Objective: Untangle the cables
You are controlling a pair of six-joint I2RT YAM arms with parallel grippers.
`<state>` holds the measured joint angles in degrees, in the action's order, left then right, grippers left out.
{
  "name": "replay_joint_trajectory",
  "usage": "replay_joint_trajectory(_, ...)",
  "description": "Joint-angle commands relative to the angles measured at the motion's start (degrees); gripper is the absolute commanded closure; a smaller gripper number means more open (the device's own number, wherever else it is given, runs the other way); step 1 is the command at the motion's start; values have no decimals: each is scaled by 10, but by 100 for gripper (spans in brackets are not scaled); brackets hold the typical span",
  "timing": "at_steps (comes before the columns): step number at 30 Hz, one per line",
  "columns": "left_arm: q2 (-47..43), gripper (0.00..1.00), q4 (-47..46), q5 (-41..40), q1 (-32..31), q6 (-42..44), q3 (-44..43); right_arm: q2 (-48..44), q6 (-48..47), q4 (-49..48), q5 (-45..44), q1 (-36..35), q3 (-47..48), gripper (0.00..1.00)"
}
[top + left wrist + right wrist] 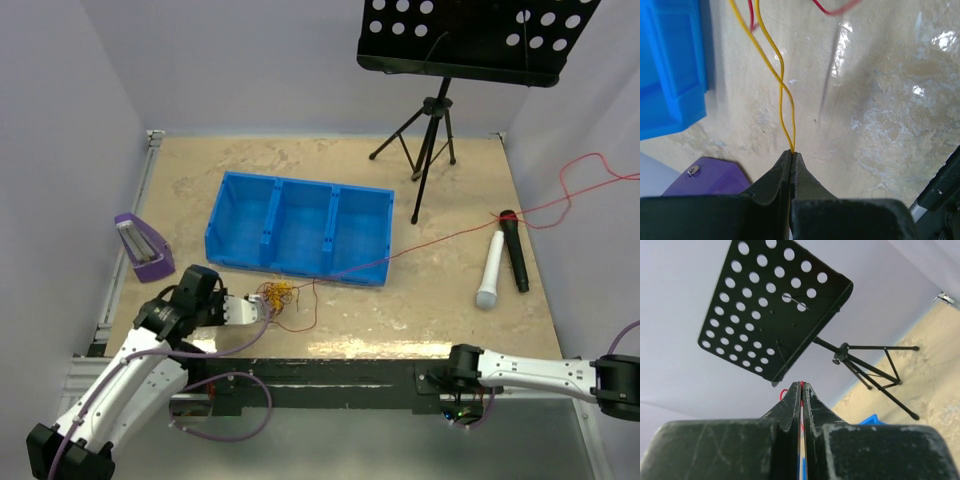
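A small tangle of orange-yellow and red cables (277, 294) lies on the table in front of the blue bin. My left gripper (262, 308) is at the tangle's left edge. In the left wrist view it (792, 151) is shut on two strands of yellow cable (782, 95) that cross once and run up out of view. A long red cable (440, 240) runs taut from the tangle across the table and off the right edge. My right gripper (801, 385) is shut on this red cable (784, 392). The right gripper itself does not show in the top view.
A blue three-compartment bin (300, 225) stands behind the tangle. A purple metronome (145, 248) stands left of it. A white microphone (490, 270) and a black one (515, 250) lie at the right. A black music stand (470, 40) on a tripod stands at the back.
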<state>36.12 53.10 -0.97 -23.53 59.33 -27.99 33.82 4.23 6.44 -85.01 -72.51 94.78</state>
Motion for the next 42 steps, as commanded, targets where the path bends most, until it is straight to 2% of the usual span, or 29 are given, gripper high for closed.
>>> replay_joint_trajectory(1, -28, 100, -15, -74, 2, 28, 43, 24, 92, 173, -178, -8, 128, 100)
replay_joint_trajectory(8, -5, 100, -25, -102, 2, 28, 50, 72, 158, 290, -179, -8, 246, 100)
replay_joint_trajectory(11, 9, 100, -31, -98, 2, 18, 45, 66, 150, 276, -179, -11, 224, 100)
replay_joint_trajectory(14, 25, 100, -35, -80, 2, 3, 22, 51, 95, 210, -179, -18, 173, 100)
replay_joint_trajectory(16, 36, 100, -36, -73, 2, -3, 10, 49, 99, 209, -178, -19, 169, 100)
replay_joint_trajectory(19, 47, 100, -31, -35, 2, -12, -18, 59, 75, 181, -172, -40, 142, 100)
replay_joint_trajectory(21, 57, 100, -31, -8, 2, -24, -46, 58, 42, 113, -131, -46, 92, 100)
replay_joint_trajectory(26, 71, 100, -44, 36, 2, -51, -93, 47, -259, -326, -10, -45, -63, 100)
replay_joint_trajectory(27, 71, 100, -46, 40, 2, -52, -92, 62, -262, -330, 3, -46, -59, 100)
replay_joint_trajectory(29, 71, 100, -47, 41, 2, -55, -88, 106, -202, -244, 28, -45, -8, 100)
replay_joint_trajectory(30, 70, 100, -45, 43, 2, -56, -87, 128, -194, -232, 39, -45, 19, 100)
replay_joint_trajectory(34, 60, 100, -48, 50, 2, -60, -72, 183, -305, -347, 77, -45, 36, 100)
replay_joint_trajectory(42, 69, 100, -47, 86, 2, -75, -88, 294, -332, -379, 137, -45, 111, 100)
